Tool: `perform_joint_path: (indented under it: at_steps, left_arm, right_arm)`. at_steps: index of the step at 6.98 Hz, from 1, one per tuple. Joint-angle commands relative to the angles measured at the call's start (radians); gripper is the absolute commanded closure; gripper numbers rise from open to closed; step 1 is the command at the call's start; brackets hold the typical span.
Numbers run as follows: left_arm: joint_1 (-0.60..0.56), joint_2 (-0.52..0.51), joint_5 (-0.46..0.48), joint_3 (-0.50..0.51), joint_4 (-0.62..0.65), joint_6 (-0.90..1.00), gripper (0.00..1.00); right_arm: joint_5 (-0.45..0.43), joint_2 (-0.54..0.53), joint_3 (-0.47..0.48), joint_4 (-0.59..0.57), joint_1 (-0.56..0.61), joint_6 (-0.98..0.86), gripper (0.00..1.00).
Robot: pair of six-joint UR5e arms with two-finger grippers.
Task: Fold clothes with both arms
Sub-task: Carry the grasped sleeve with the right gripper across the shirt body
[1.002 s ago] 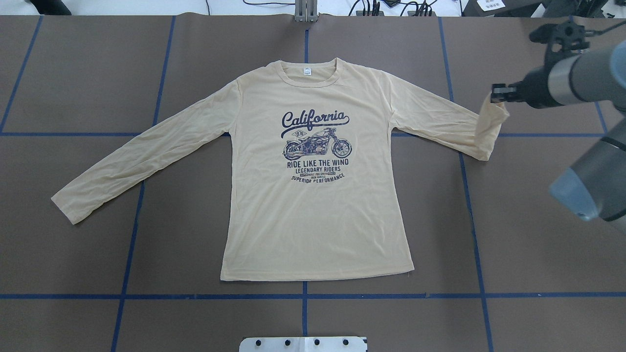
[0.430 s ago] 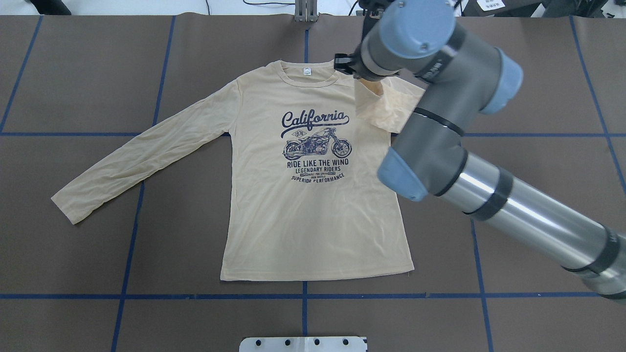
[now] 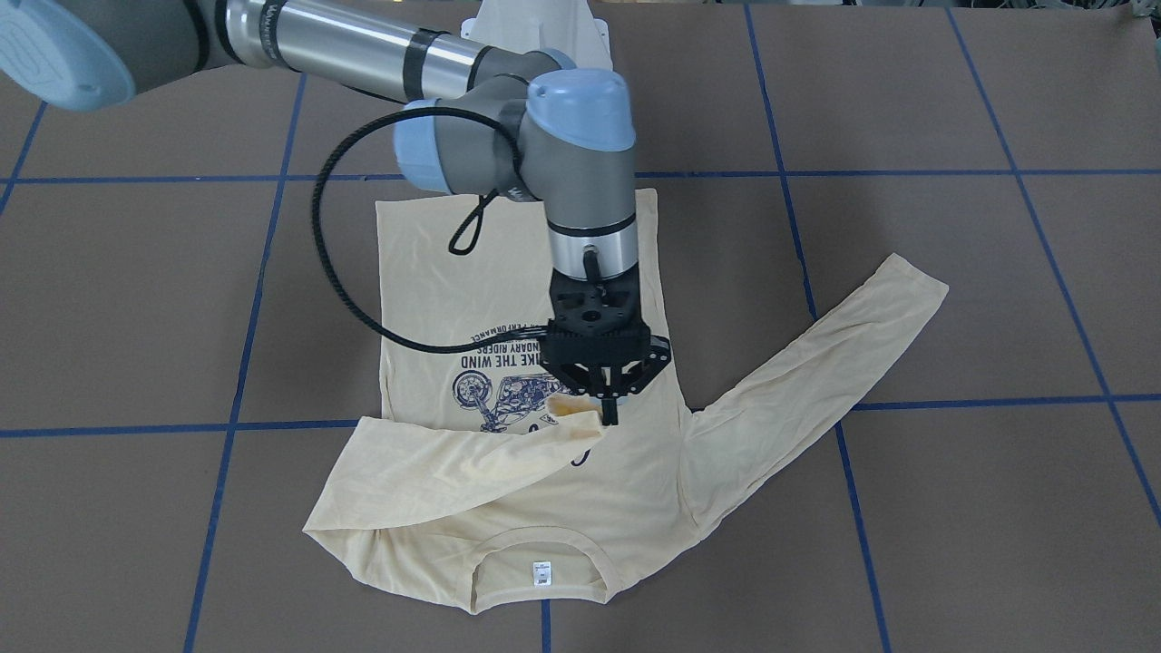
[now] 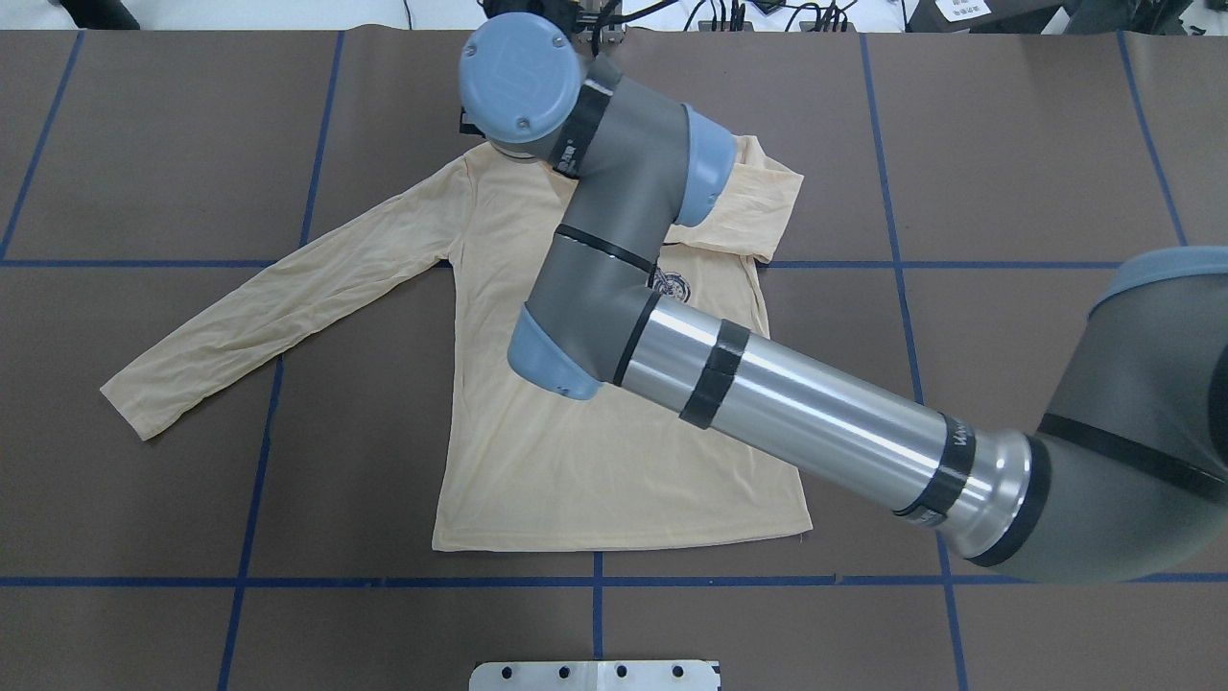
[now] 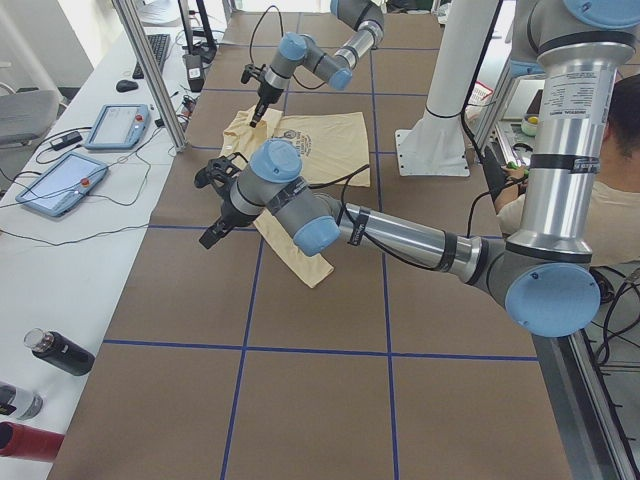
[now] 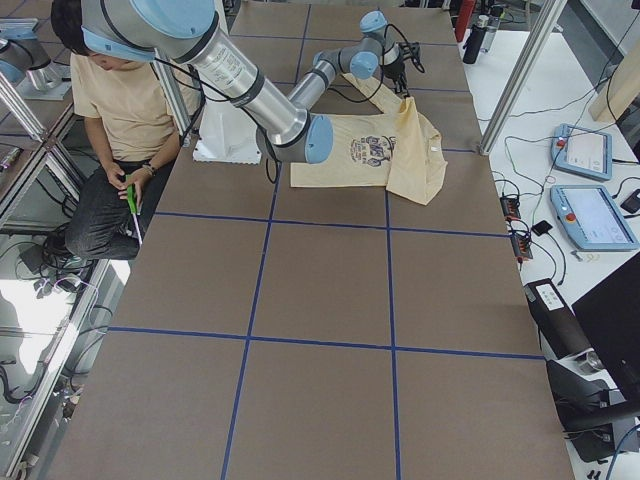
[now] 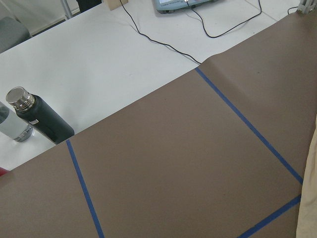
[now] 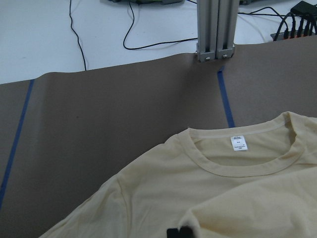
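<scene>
Over shirt (image 3: 544, 490), right tool (image 3: 606, 413) downward

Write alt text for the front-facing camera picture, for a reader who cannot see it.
The robot's right gripper is shut on the cuff of one sleeve, folded across the chest print of a pale cream-yellow long-sleeved shirt on a brown table with blue tape lines. The other sleeve lies spread out, collar nearest the camera.

Near you, left arm (image 5: 400, 235) reaches across brown table (image 5: 320, 400); left gripper (image 5: 210, 235) hangs beside the shirt (image 5: 325, 135) sleeve. Far right gripper (image 5: 260, 112) points down at shirt. Bottles (image 5: 58, 352) on your bench (image 5: 60, 270).
</scene>
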Motion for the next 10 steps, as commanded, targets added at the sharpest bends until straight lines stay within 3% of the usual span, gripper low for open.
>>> perform_joint_path:
  at_steps: [1, 2, 3, 4, 7, 9, 10]
  left_arm:
    - [0.0, -0.002, 0.0, 0.0, 0.0, -0.001, 0.0]
    - [0.0, -0.002, 0.0, 0.002, 0.002, -0.001, 0.0]
    - [0.0, -0.002, 0.0, 0.0, 0.0, -0.001, 0.0]
    - [0.0, -0.002, 0.0, 0.0, 0.0, -0.001, 0.0]
    - [0.0, 0.003, -0.002, -0.001, 0.002, -0.007, 0.0]
    - [0.033, 0.003, -0.009, -0.007, -0.002, -0.089, 0.0]
    - [0.113, 0.003, -0.006, -0.015, -0.02, -0.143, 0.0]
  right_arm:
    - [-0.069, 0.137, -0.156, 0.029, -0.073, 0.021, 1.0]
    - [-0.101, 0.189, -0.242, 0.062, -0.099, 0.023, 1.0]
    - [-0.111, 0.191, -0.261, 0.076, -0.106, 0.021, 1.0]
    - [-0.12, 0.191, -0.261, 0.076, -0.106, 0.02, 0.01]
    - [-0.081, 0.237, -0.252, 0.034, -0.069, 0.027, 0.01]
    - [0.109, 0.218, -0.183, -0.148, 0.061, -0.017, 0.01]
    - [0.187, 0.137, -0.069, -0.216, 0.115, -0.09, 0.0]
